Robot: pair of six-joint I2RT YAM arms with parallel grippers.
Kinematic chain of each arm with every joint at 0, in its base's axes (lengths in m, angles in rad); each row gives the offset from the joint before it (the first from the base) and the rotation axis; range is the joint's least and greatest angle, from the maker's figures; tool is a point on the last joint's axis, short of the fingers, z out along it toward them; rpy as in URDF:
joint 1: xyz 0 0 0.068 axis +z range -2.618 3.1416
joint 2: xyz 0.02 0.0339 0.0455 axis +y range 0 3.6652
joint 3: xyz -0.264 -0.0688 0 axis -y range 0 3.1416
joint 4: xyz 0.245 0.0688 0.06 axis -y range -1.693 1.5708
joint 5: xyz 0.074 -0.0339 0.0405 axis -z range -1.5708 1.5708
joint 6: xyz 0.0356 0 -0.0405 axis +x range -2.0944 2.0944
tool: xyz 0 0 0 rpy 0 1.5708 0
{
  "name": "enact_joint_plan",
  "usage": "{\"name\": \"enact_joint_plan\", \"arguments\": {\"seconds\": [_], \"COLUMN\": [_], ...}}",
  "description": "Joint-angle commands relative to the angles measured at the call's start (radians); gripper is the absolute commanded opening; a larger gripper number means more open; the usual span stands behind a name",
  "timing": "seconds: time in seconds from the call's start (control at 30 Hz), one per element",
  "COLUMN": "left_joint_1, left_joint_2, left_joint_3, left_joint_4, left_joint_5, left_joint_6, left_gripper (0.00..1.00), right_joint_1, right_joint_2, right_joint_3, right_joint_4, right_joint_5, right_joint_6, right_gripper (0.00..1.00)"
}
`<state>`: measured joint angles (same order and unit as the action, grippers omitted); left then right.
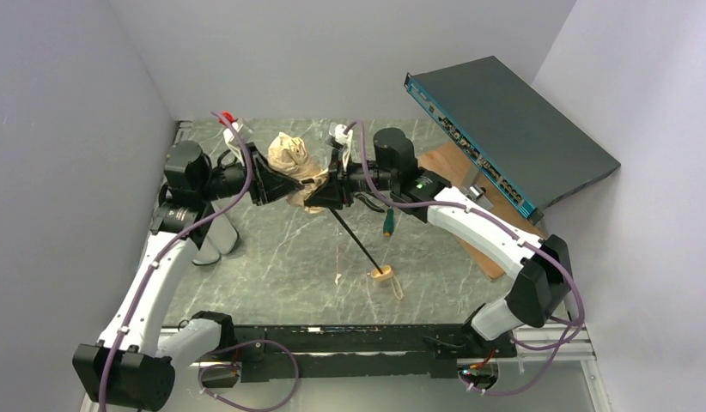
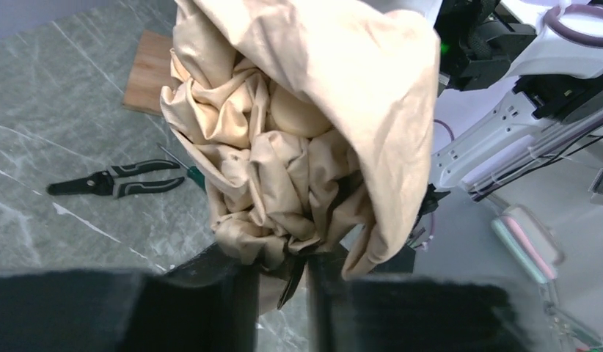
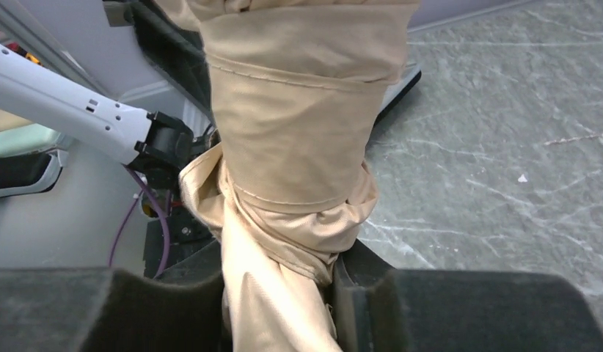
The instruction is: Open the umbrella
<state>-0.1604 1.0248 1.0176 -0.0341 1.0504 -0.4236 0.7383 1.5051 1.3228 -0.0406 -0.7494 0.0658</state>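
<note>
The umbrella (image 1: 291, 159) is a bunched pale beige canopy held up between both grippers at the table's back middle. Its thin dark shaft (image 1: 354, 238) slants down to the cream handle (image 1: 382, 274), which rests on the table. My left gripper (image 1: 276, 184) is easing open on the canopy from the left; crinkled fabric (image 2: 284, 147) and a dark rib sit between its fingers. My right gripper (image 1: 319, 196) is shut on the canopy from the right; beige fabric (image 3: 298, 147) runs down between its fingers.
A dark flat box (image 1: 508, 129) leans against the right wall over a wooden board (image 1: 465, 184). Black-handled pliers (image 2: 115, 180) and a green-handled tool (image 1: 387, 223) lie on the marble table (image 1: 272, 266). A white stand (image 1: 214, 240) is at the left.
</note>
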Motion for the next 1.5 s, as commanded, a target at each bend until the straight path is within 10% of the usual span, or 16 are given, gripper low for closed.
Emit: {"name": "enact_joint_plan", "arguments": {"seconds": [0.0, 0.13, 0.27, 0.67, 1.47], "left_joint_1": [0.019, 0.079, 0.121, 0.121, 0.001], "left_joint_2": [-0.087, -0.129, -0.221, -0.325, -0.218], "left_joint_3": [0.033, 0.057, -0.002, -0.159, -0.062], "left_joint_4": [-0.02, -0.168, -0.238, -0.022, 0.079], "left_joint_5": [0.052, 0.073, 0.099, 0.184, 0.096], "left_joint_6": [-0.008, 0.088, 0.199, 0.159, 0.067], "left_gripper": [0.47, 0.79, 0.85, 0.7, 0.38], "right_joint_1": [-0.012, -0.051, -0.08, -0.054, -0.02], "right_joint_2": [-0.05, -0.081, -0.096, -0.086, -0.099], "right_joint_3": [0.0, -0.019, -0.027, -0.001, -0.017], "right_joint_4": [0.063, 0.113, 0.167, 0.082, 0.0], "right_joint_5": [0.055, 0.008, -0.143, -0.434, -0.294], "right_joint_6": [0.0, 0.088, 0.143, 0.102, 0.015], "right_gripper": [0.0, 0.0, 0.0, 0.0, 0.0]}}
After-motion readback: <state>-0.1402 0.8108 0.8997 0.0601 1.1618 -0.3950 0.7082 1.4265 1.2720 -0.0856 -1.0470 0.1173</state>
